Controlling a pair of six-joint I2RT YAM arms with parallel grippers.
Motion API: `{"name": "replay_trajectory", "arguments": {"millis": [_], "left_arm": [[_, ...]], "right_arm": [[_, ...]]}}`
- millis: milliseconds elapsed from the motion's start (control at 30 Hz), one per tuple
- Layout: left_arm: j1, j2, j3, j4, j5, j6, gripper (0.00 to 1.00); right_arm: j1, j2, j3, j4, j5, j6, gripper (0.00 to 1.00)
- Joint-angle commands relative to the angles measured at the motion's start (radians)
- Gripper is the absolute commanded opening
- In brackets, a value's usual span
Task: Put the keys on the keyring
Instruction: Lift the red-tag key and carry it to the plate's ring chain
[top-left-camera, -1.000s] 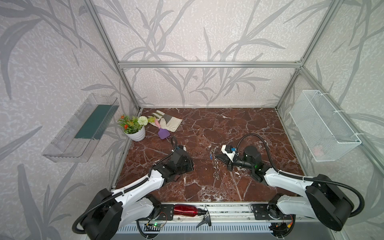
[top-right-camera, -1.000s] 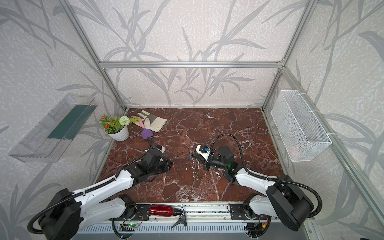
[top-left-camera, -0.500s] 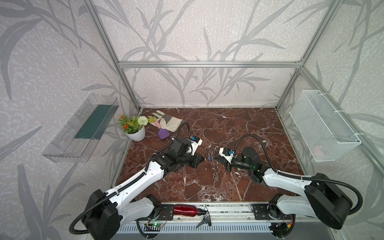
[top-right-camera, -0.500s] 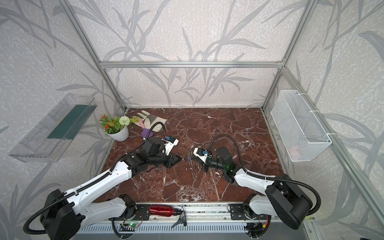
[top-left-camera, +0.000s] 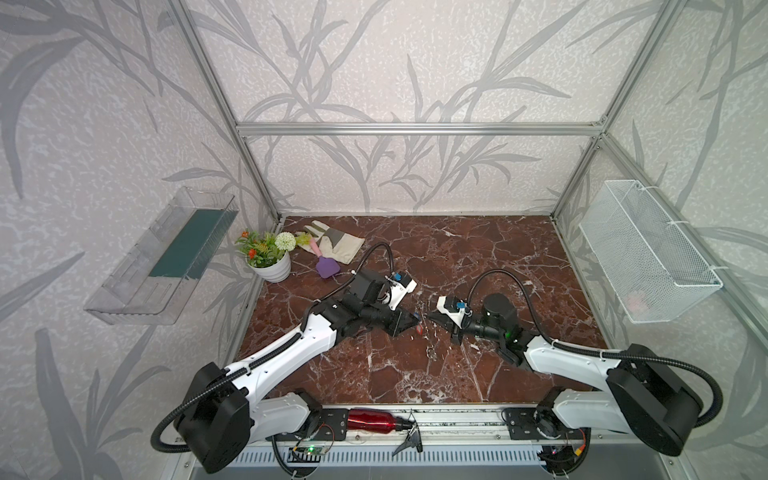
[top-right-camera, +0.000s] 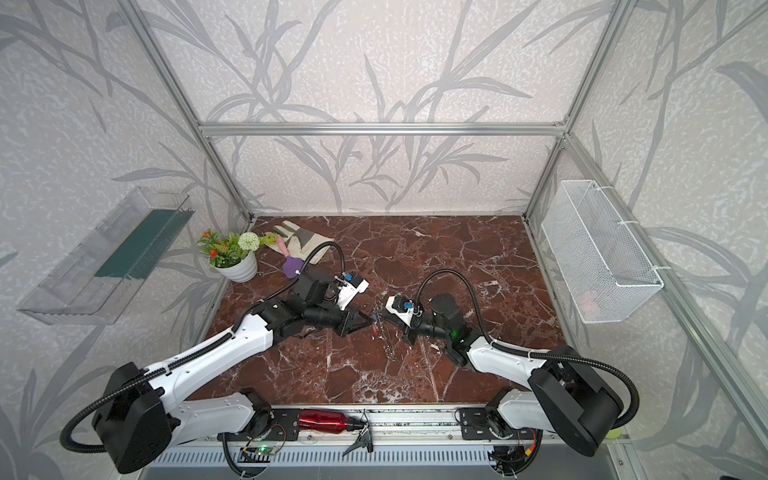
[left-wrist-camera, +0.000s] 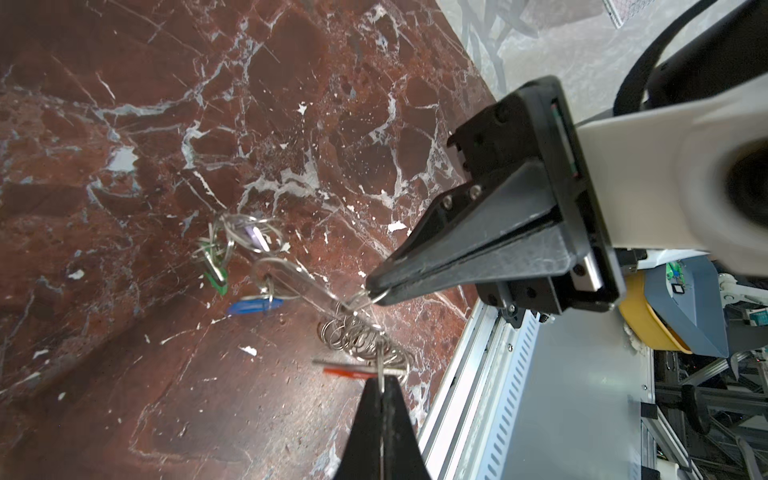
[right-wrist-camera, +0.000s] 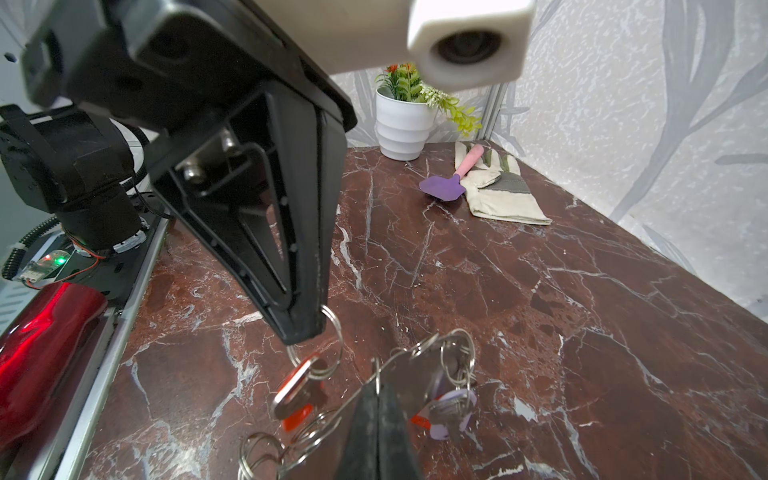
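Right wrist view: the left gripper (right-wrist-camera: 305, 334) has its black jaws pressed together on the loop at the head of a small silvery metal key with a red-orange plastic tag (right-wrist-camera: 293, 392), which dangles just below the tip. The right gripper (right-wrist-camera: 377, 388), jaws equally tight, pinches a small split ring on the rim of the flat grey crescent-shaped keyring (right-wrist-camera: 415, 370), and a lilac-tagged key (right-wrist-camera: 453, 409) hangs from the plate just beyond those jaws. In the left wrist view, a green-tagged key (left-wrist-camera: 218, 279) and a blue-tagged key (left-wrist-camera: 253, 307) hang further out past the right gripper's tip. The step looks like joining the red-orange key to a free split ring (left-wrist-camera: 357, 338) on the plate's edge. It should go best if the right jaws hold the plate steady while the left jaws bring the loop edge-on and turn it in rather than push. Whether loop and ring are linked, I cannot tell.
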Motion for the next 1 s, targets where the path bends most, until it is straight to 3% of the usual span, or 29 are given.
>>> {"name": "replay_trajectory", "arguments": {"millis": [0,967], "left_arm": [[-0.004,0.012,0.04,0.023,0.019,0.029,0.0],[-0.004,0.081,0.064,0.032,-0.062,-0.007,0.0]], "right_arm": [[0.006,0.007,0.032,0.013,-0.003,-0.007,0.0],[0.005,0.021,0.033,0.022,-0.015,0.001,0.0]]}}
